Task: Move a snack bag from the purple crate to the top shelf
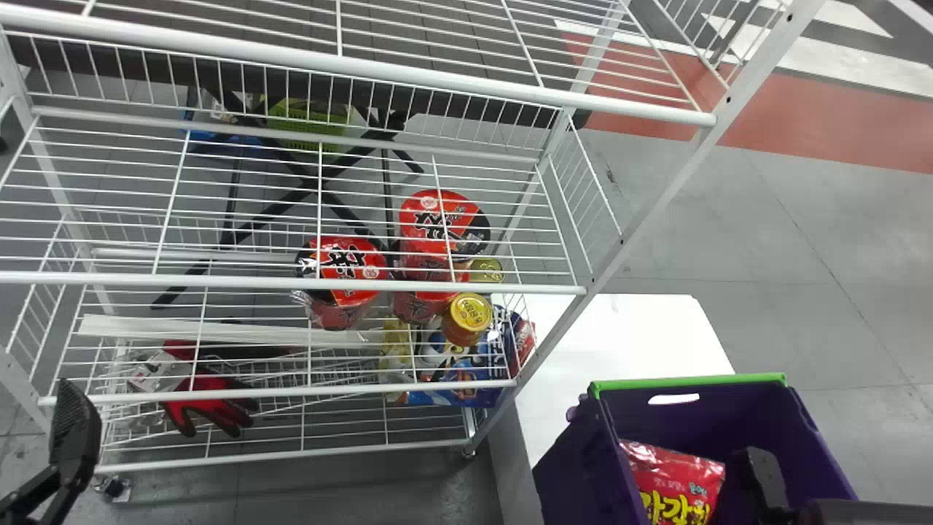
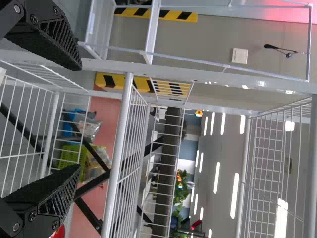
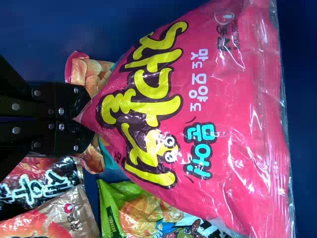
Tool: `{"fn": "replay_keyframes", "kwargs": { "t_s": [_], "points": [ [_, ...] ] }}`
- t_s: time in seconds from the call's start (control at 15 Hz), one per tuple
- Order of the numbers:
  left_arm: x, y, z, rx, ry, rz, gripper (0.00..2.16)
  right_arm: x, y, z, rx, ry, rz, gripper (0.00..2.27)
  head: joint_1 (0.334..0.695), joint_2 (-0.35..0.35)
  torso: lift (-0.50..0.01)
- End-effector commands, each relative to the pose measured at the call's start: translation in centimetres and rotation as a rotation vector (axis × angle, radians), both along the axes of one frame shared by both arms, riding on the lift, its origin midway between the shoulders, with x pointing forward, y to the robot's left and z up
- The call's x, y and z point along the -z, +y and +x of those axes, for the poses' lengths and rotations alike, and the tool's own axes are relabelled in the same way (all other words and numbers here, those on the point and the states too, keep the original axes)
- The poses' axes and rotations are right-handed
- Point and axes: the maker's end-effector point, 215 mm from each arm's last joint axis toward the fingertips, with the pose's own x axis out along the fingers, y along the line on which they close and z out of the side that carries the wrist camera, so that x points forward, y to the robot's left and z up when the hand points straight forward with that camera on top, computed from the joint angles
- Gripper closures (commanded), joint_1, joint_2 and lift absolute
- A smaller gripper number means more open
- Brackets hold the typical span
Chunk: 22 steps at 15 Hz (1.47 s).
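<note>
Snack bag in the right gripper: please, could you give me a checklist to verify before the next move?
1. Right gripper shut on the snack bag: ok, it pinches one corner.
2. Pinch firm enough for lifting: cannot tell.
3. Bag lifted out of the purple crate: not ok, it is inside.
4. Bag free of the other snack bags: cannot tell, it overlaps some.
5. Left gripper away from the bag: ok, open, near the rack.

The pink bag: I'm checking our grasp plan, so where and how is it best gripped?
I'd pinch the pink bag by its narrow, gathered end, coming through the crate's open top: the film tapers there to a thin point, whereas the broad middle would probably slip. The right gripper pinches it just there.
</note>
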Motion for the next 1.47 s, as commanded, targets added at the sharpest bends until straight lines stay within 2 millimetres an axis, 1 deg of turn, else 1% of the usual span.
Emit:
{"fn": "replay_keyframes", "kwargs": {
  "t_s": [0.0, 0.27, 0.67, 0.93, 1.4],
  "points": [
    [0.1, 0.0, 0.0, -0.004, 0.003, -0.003, 0.12, -0.1, 0.2, 0.1, -0.005, -0.002, 0.003, 1.69, 0.695, -0.350, -0.327],
    [0.4, 0.0, -0.1, -0.006, 0.007, -0.004, 0.12, -0.2, 0.1, 0.2, -0.013, -0.004, 0.002, 1.69, 0.695, -0.350, -0.311],
    [0.8, 0.0, 0.3, -0.008, 0.012, -0.004, 0.12, -0.1, -0.1, 0.4, -0.020, -0.009, -0.007, 1.69, 0.695, -0.350, -0.287],
    [1.2, 0.0, 0.8, -0.005, 0.021, -0.004, 0.12, 0.1, -0.2, 0.1, -0.016, -0.009, -0.007, 1.69, 0.695, -0.350, -0.271],
    [1.1, 0.0, 0.9, -0.002, 0.020, -0.002, 0.12, 0.4, 0.2, -0.2, -0.021, 0.001, -0.002, 1.69, 0.695, -0.350, -0.243]
  ]
}}
